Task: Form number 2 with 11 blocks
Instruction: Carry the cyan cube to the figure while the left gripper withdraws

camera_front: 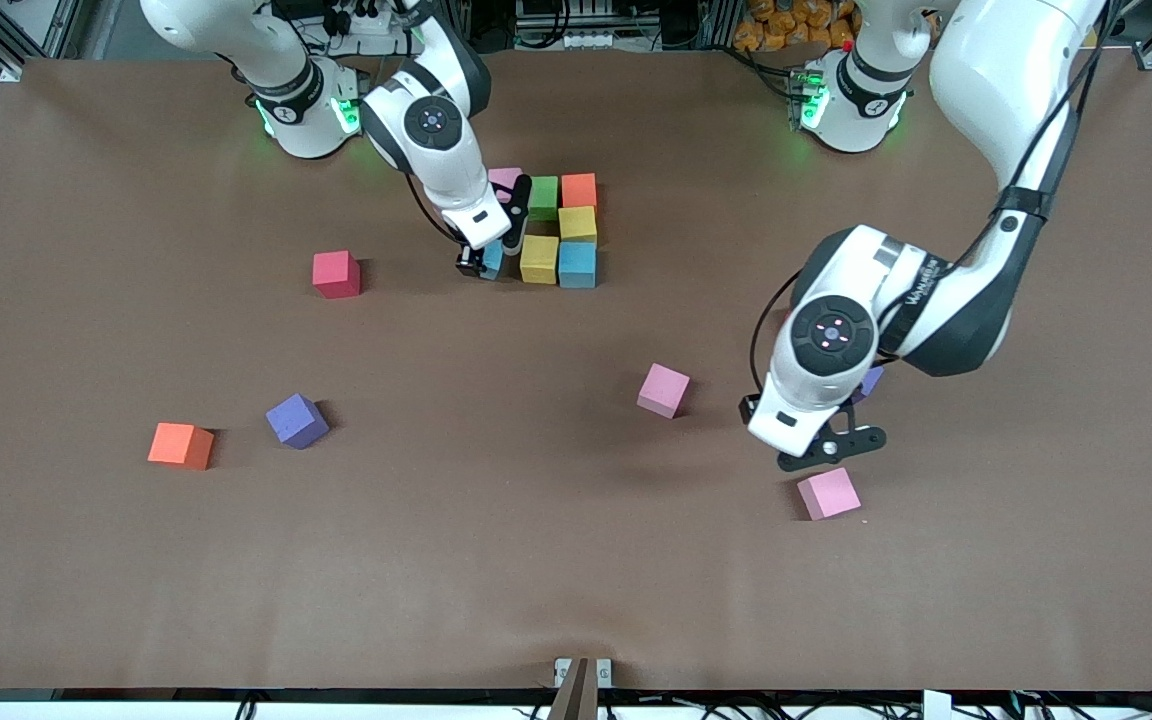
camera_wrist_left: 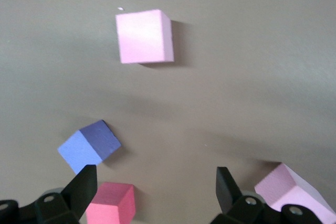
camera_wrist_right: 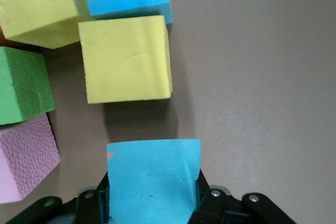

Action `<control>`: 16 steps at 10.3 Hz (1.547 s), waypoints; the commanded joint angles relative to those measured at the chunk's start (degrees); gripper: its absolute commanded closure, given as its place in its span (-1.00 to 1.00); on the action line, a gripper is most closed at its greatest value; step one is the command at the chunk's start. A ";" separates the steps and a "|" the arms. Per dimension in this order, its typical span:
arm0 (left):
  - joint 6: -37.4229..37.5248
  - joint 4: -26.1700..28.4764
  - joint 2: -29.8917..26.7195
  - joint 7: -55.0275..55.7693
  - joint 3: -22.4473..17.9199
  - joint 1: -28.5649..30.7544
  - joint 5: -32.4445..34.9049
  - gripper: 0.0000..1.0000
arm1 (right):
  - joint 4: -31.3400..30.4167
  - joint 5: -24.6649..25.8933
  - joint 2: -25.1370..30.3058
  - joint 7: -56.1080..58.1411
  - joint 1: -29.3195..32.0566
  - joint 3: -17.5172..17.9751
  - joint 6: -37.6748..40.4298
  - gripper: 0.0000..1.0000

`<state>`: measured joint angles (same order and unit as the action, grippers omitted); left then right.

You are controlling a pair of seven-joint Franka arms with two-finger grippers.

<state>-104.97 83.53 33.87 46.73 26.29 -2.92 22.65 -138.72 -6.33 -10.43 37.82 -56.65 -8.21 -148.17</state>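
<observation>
The right end effector (camera_front: 485, 262) is down at the cluster of small matte foam cubes near the robots' bases, its fingers clamped on a light blue foam cube (camera_wrist_right: 153, 182). That cube sits just beside a yellow foam cube (camera_front: 539, 259), at the end of the cluster toward the right arm's end of the tabletop (camera_front: 576, 560), with a narrow gap between the two in the right wrist view.

The partly built number 2 stands so far as a block of touching cubes: a pink cube (camera_front: 504, 182), a green cube (camera_front: 543, 197) and an orange cube (camera_front: 579, 190) in the row farthest from the front camera, a second yellow cube (camera_front: 577, 224) below the orange one, then the first yellow cube and a second light blue cube (camera_front: 577, 265) in the row nearest the camera.

The left end effector (camera_front: 829, 450) hangs over the tabletop toward the left arm's end, fingers spread apart and holding nothing. A loose pink foam cube (camera_front: 828, 493) lies just below it in the front view, and another pink cube (camera_front: 663, 390) lies near it, toward the middle of the tabletop.

Toward the right arm's end lie a red foam cube (camera_front: 336, 273), a purple foam cube (camera_front: 297, 420) and an orange foam cube (camera_front: 181, 445), each well apart from the cluster. The left wrist view also shows a blue-purple cube (camera_wrist_left: 89, 146) and a reddish-pink cube (camera_wrist_left: 111, 203) beside it.
</observation>
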 commanded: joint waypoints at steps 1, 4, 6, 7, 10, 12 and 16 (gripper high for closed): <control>-3.03 7.50 -4.95 -3.40 11.53 15.07 0.11 -1.00 | -0.32 -0.08 -0.02 0.50 -1.36 -0.40 -1.50 0.34; -3.05 9.72 -5.13 -5.34 21.08 26.03 0.64 -1.00 | -0.32 -0.08 -0.20 0.85 -1.97 -0.40 -2.65 0.34; -3.05 9.45 -4.78 -4.63 21.00 25.77 1.43 -1.00 | -0.50 -0.08 -0.20 0.85 -2.59 -0.40 -3.44 0.34; -2.96 9.37 -4.78 -4.81 20.91 26.03 1.60 -1.00 | -0.59 0.00 -0.20 0.94 -2.76 -0.32 -3.44 0.34; -2.34 8.06 -5.13 -5.77 19.95 27.35 4.85 -1.00 | -1.11 0.01 -0.29 0.94 -3.47 -0.32 -2.92 0.34; -2.26 7.17 -4.87 -6.57 19.77 27.79 5.03 -1.00 | -1.20 0.01 -0.12 0.94 -4.00 -0.40 -2.47 0.34; -0.60 6.64 -7.22 -13.81 15.22 26.40 8.38 -1.00 | -2.96 -0.08 0.94 0.59 -4.44 -0.40 -5.10 0.35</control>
<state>-106.87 89.27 29.83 37.87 44.29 24.69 30.33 -139.85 -6.33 -11.09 37.94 -60.22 -8.12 -151.30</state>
